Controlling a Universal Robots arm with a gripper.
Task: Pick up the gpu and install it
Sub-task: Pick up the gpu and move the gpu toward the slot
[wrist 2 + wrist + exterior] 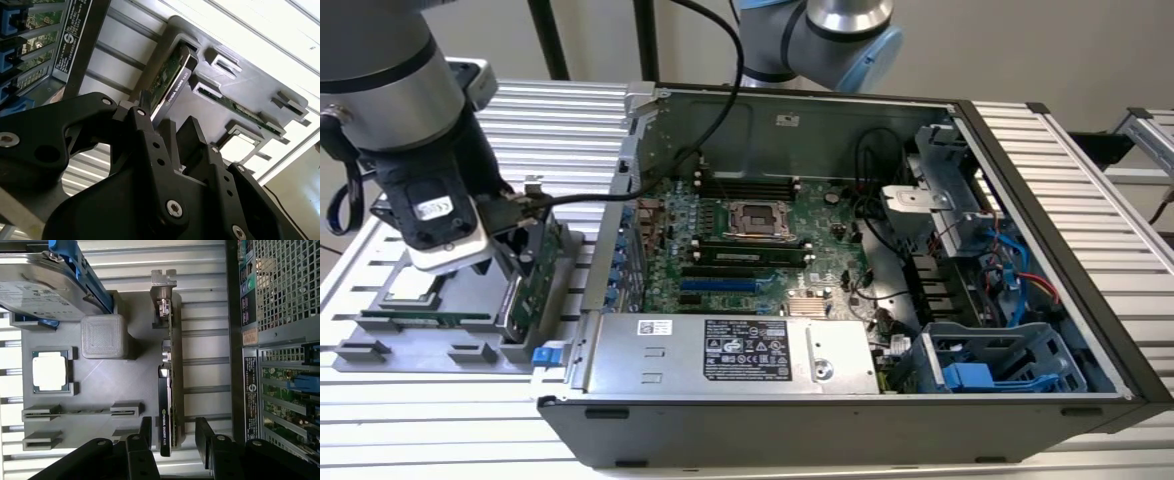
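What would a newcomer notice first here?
The open computer case, motherboard exposed, dominates the exterior view. At that view's left, the gripper hangs over a grey holder tray, jaws open on either side of the gpu, which stands on edge in its slot.

Both wrist views close above gpu [169,390] [172,84]

The desk [1067,150] is built of ribbed aluminium slats, silver-white, lying side by side with dark grooves between them. Behind it stands a plain, pale beige wall [1041,50], bare and evenly lit. A dark upright bar [550,40] rises in front of the wall toward the exterior view's left. At the exterior view's right edge, a separate aluminium frame [1150,130] stands just apart from the desk. The light is soft and casts only faint shadows. In the second wrist view the slats glare bright white.
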